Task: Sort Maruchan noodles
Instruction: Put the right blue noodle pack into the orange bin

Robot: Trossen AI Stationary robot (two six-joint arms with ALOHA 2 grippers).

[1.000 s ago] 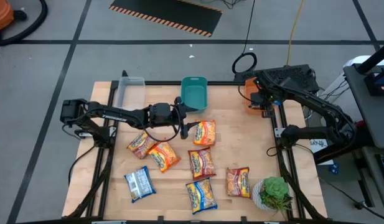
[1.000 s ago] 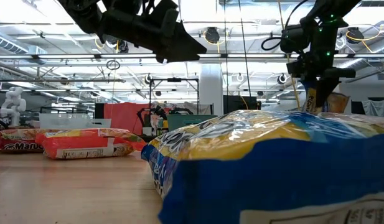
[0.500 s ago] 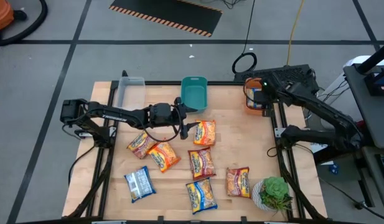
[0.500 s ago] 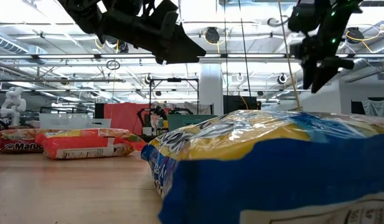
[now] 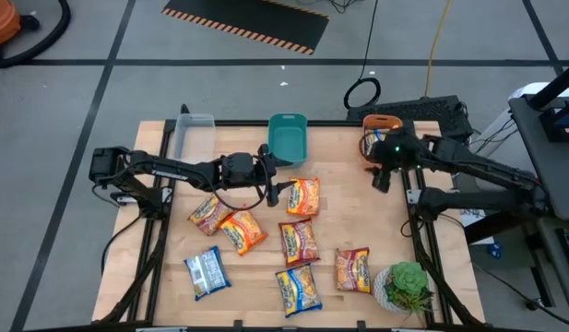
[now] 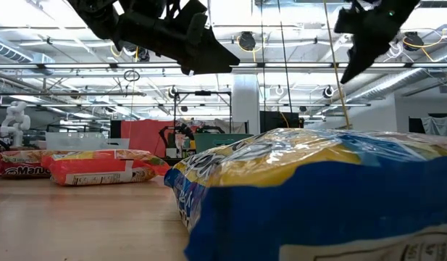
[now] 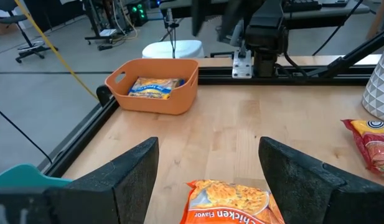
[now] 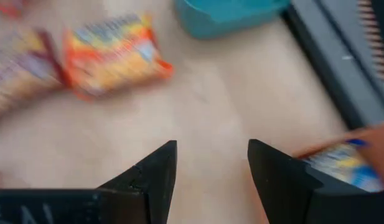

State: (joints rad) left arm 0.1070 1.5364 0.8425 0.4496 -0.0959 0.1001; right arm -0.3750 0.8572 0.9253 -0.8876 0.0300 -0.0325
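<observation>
High view: seven Maruchan noodles packets lie loose on the wooden worktop [image 5: 349, 198], among them an orange packet [image 5: 302, 195], a blue-white packet [image 5: 206, 273] and a yellow-blue packet [image 5: 298, 288]; a potted plant [image 5: 407, 286] stands at one corner. The left claw [image 5: 273, 183] hangs just beside the orange packet, presumably staged for the next pick. The right claw [image 5: 380, 177] hangs over bare wood near the orange bin [image 5: 380, 122], apart from every loose packet. A teal bin [image 5: 288, 136] and a clear bin [image 5: 195, 129] along the far edge appear to await other varieties. Low view: a yellow-blue packet [image 6: 317, 196] fills the foreground and a red packet [image 6: 100, 168] lies farther back; both arms hang above the worktop, touching nothing. Left wrist view: the left claw [image 7: 207, 171] stands wide and empty, its fingers [image 7: 132, 171] framing the near end of the orange packet [image 7: 229, 202], a posture suited to descending on it; the orange bin [image 7: 153, 86] across the worktop holds one sorted packet [image 7: 151, 87]. Right wrist view: the right claw [image 8: 210, 171] is half open and empty above bare wood, with the orange packet [image 8: 114, 53] and the teal bin [image 8: 229, 15] ahead, probably seeking its next packet.
</observation>
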